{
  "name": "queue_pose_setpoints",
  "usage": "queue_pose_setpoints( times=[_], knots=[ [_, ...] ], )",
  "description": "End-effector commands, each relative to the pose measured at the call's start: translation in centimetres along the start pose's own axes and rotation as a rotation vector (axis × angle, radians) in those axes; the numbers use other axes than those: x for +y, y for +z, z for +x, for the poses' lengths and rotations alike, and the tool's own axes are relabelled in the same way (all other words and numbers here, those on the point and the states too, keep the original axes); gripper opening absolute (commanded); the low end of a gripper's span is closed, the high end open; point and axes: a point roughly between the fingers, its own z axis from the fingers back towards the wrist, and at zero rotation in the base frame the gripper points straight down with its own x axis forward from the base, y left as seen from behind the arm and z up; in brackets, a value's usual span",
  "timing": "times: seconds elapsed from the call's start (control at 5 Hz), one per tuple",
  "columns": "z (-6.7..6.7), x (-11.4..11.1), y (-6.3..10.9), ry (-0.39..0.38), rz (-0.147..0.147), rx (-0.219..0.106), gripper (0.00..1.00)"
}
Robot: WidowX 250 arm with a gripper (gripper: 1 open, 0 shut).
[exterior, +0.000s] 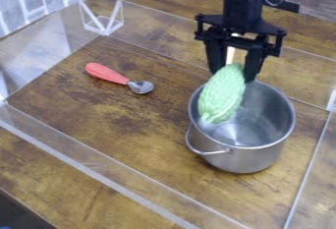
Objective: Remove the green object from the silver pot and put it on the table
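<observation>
The green object (222, 93), a light green bumpy gourd toy, hangs tilted over the left rim of the silver pot (247, 143), its lower end still level with the rim. My gripper (238, 64) comes down from above and is shut on its upper end. The pot stands upright on the dark wooden table (105, 115), right of centre, and looks empty inside apart from reflections.
A red-handled spoon (117, 77) lies on the table left of the pot. A clear acrylic stand (100, 17) sits at the back left. Clear acrylic walls (53, 140) edge the tabletop at the front, left and right.
</observation>
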Motion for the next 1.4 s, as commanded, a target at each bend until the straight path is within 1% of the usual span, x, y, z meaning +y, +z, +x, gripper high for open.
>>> queue_pose_setpoints(
  times=[0.0,0.6,1.0,1.2],
  knots=[
    [0.3,0.7,4.4,0.008,-0.013,-0.105,0.0],
    [-0.3,2.1,4.8,0.011,-0.004,-0.109,0.0],
    [-0.8,3.4,5.3,0.015,0.001,-0.115,0.0],
    [-1.2,4.5,5.5,0.02,0.006,-0.12,0.0]
  ],
)
